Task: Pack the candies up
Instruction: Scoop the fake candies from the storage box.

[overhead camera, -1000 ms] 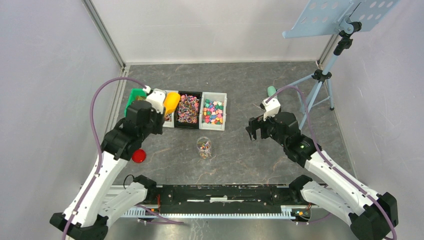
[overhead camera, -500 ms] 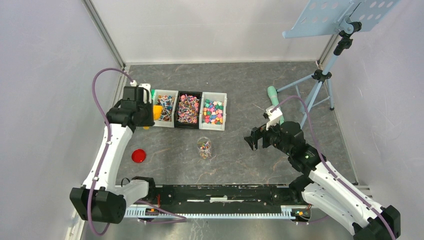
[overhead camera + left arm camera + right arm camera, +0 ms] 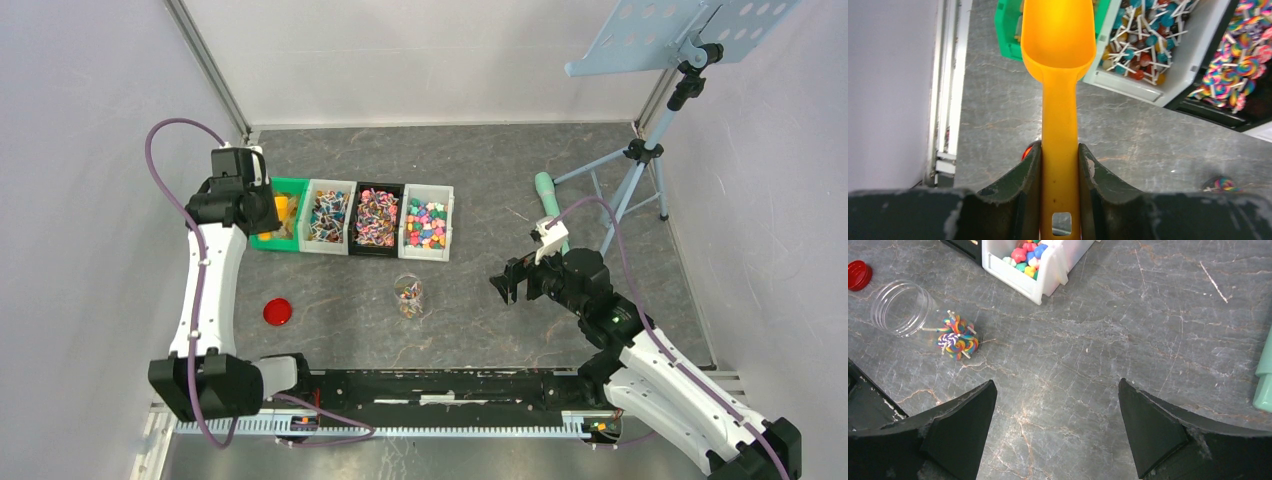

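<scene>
The candies fill four bins: yellow-amber sweets, ball lollipops, swirl lollipops and tiny multicoloured sweets. A few swirl lollipops lie in the bottom of the clear jar. My left gripper is shut on the handle of the orange scoop, whose empty bowl hangs over the green bin. Low over bare table to the right of the jar, my right gripper stands open and holds nothing.
A red lid lies on the table near the left arm. A mint-green object lies beyond the right gripper. A tripod stand rises at the back right. Side walls close in on the table.
My left arm has swung left and back, carrying the scoop from over the lollipop bin to the green bin. The right gripper has drawn slightly nearer, still open.
</scene>
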`<state>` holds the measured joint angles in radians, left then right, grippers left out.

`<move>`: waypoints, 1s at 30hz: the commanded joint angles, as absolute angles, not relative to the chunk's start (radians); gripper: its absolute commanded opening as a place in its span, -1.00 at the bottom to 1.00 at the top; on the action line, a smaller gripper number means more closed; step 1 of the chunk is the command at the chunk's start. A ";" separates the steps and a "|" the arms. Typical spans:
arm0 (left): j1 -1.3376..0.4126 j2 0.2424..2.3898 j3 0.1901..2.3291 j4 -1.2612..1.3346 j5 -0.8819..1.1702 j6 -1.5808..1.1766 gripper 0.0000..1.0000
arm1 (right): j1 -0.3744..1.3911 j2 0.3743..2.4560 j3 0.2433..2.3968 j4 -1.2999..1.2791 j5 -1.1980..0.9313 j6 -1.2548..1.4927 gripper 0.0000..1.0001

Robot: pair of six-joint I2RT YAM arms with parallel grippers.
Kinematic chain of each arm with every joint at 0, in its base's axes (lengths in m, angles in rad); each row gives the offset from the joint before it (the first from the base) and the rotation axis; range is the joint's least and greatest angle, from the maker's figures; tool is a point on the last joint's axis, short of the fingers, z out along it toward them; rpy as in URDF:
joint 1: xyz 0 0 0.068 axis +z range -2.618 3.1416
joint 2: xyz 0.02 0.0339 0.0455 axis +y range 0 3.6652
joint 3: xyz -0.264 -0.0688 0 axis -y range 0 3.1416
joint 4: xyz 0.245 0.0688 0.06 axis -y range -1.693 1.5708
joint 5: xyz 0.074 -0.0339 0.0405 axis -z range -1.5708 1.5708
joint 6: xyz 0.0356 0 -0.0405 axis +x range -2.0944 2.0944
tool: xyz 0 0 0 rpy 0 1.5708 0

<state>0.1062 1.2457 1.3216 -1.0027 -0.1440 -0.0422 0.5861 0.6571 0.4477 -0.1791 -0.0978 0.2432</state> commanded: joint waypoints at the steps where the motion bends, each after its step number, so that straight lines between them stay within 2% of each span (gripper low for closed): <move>1: 0.118 1.297 1.450 -1.065 -0.236 0.056 -0.95 | 0.582 0.633 0.424 -0.160 -0.132 0.274 0.96; 5: 0.134 1.333 1.454 -1.093 -0.249 0.099 -0.95 | 0.583 0.654 0.448 -0.165 -0.170 0.278 0.96; 9: 0.142 1.360 1.450 -1.103 -0.183 0.146 -0.95 | 0.583 0.657 0.474 -0.198 -0.188 0.255 0.96; 15: 0.147 1.445 1.552 -1.185 -0.075 0.175 -0.95 | 0.583 0.619 0.481 -0.250 -0.196 0.249 0.96; 20: 0.145 1.531 1.614 -1.243 -0.108 0.117 -0.95 | 0.583 0.598 0.512 -0.322 -0.162 0.224 0.96; 30: 0.146 1.586 1.607 -1.259 -0.198 0.121 -0.95 | 0.582 0.611 0.512 -0.311 -0.113 0.231 0.96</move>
